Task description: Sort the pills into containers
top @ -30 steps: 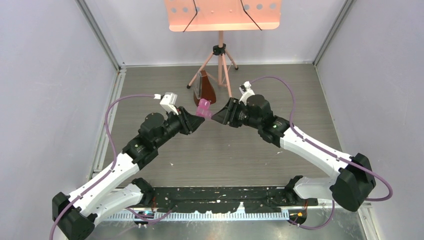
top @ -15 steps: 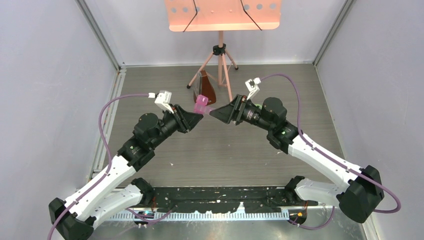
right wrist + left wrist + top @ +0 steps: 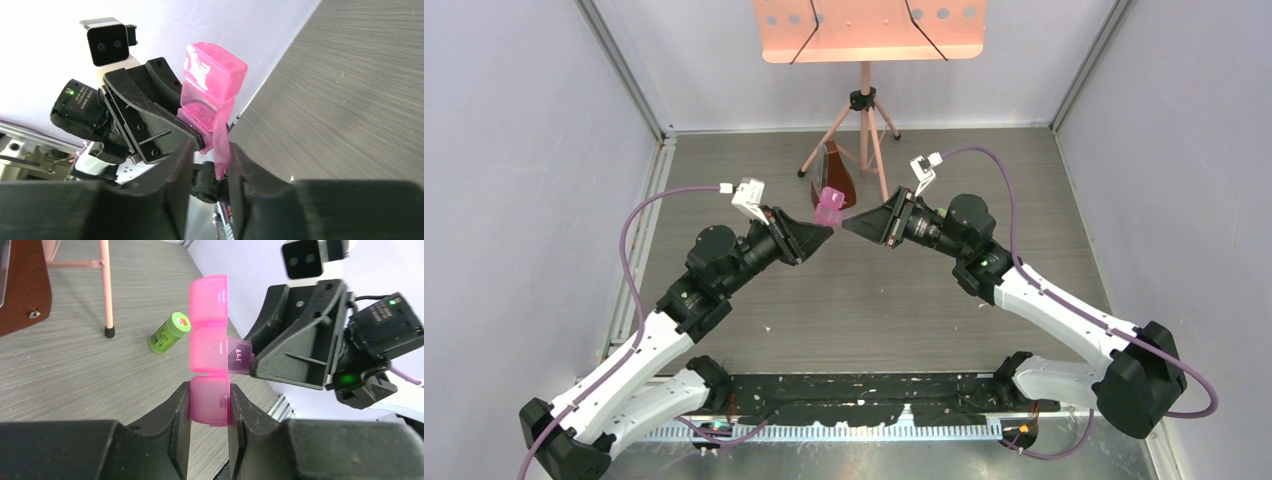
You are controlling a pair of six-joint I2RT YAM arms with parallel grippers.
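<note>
- The pink box [image 3: 209, 347] is up in the air, over the far middle of the table [image 3: 904, 300]. It does not touch the table.
- The box is a short row of three little parts. It stands on end between the two grippers.
- The left gripper [image 3: 210, 396] is closed tight on the lowest part of the box. One finger presses on each side of it.
- The other two parts stick up past those fingers.
- The lid [image 3: 239, 356] of the middle part is swung out to the side. It is thin and you can see through it.
- The right gripper [image 3: 214, 156] pinches that lid. Its fingers are close together with the pink flap between them.
- From above, the two arms reach in from left and right, and their tips almost meet at the box.
- A green bottle [image 3: 170, 332] stands upright on the table, below and behind the box.
- The bottle is near the foot of a pink stand leg [image 3: 105, 285].
- A brown wooden thing [image 3: 22, 285] sits on the other side of that leg, well apart from the bottle.
</note>
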